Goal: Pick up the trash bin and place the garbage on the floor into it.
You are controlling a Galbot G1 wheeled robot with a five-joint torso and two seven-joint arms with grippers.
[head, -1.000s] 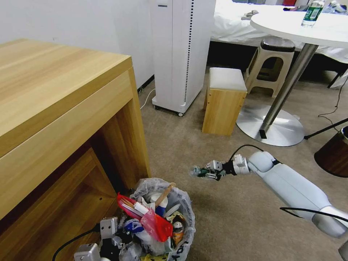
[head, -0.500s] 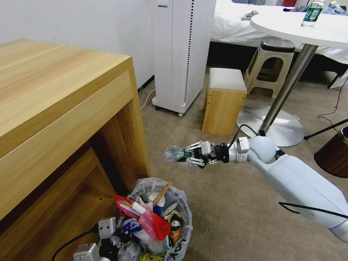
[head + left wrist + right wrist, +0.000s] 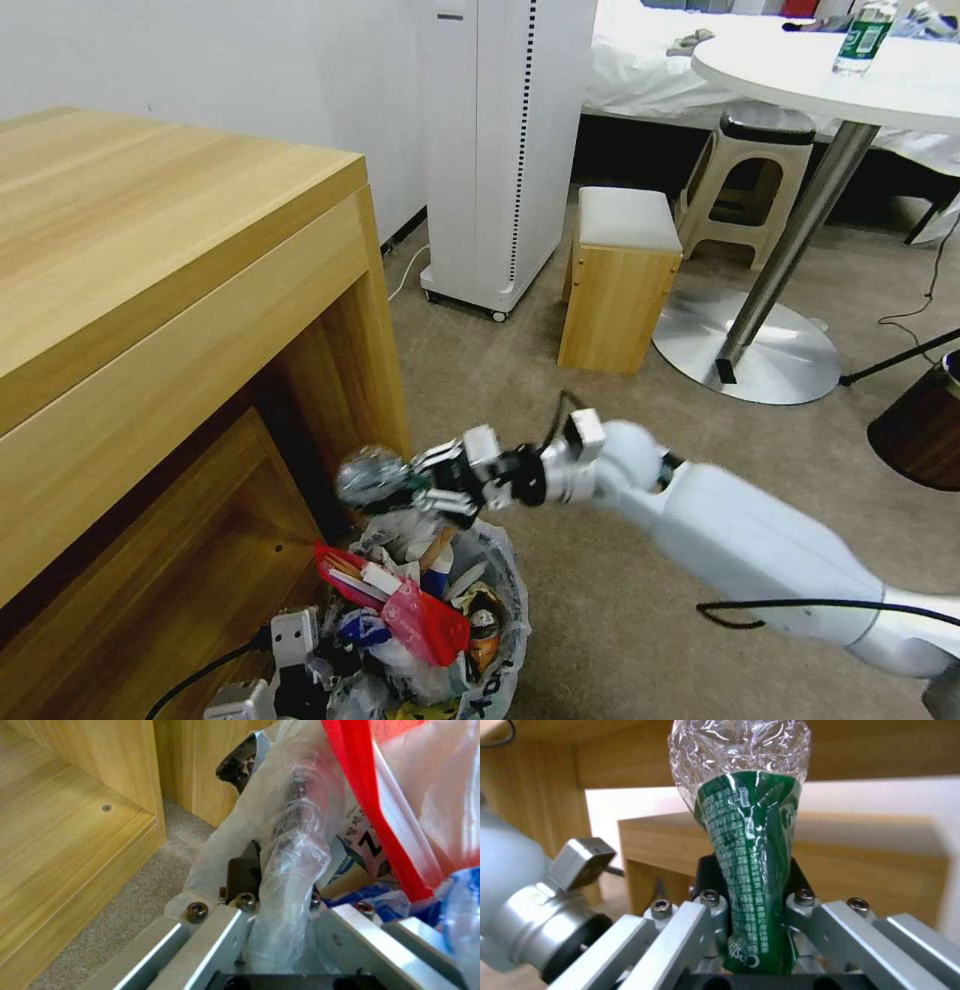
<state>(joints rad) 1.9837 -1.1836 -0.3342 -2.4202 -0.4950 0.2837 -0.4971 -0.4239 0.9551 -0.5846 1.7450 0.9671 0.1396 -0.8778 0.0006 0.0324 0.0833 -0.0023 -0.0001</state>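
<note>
Trash bin [image 3: 478, 640] stands on the beige carpet floor [image 3: 640, 600] at the foot of the wooden desk [image 3: 180, 300], just beside its open lower shelf. White bag liner [image 3: 280, 843] bunched over the rim, black lettering visible low on its side. Bin packed above the rim: red wrapper [image 3: 432, 622], wooden stick [image 3: 440, 548], orange can [image 3: 488, 640], blue-white carton [image 3: 362, 625], tissues. Left gripper [image 3: 290, 675] sits at the bin's near-left rim; in the left wrist view its fingers [image 3: 242, 873] are pinched on the rim with the twisted liner plastic between them. Right gripper [image 3: 425, 482] reaches in from the right, poised above the far edge of the bin, clenched on a crushed green-labelled bottle [image 3: 747, 843]. Right wrist view shows the bottle's labelled middle squeezed between the two fingers, clear crumpled end sticking out past the tips toward the desk. Bottle is in the air, apart from the heap below it.
</note>
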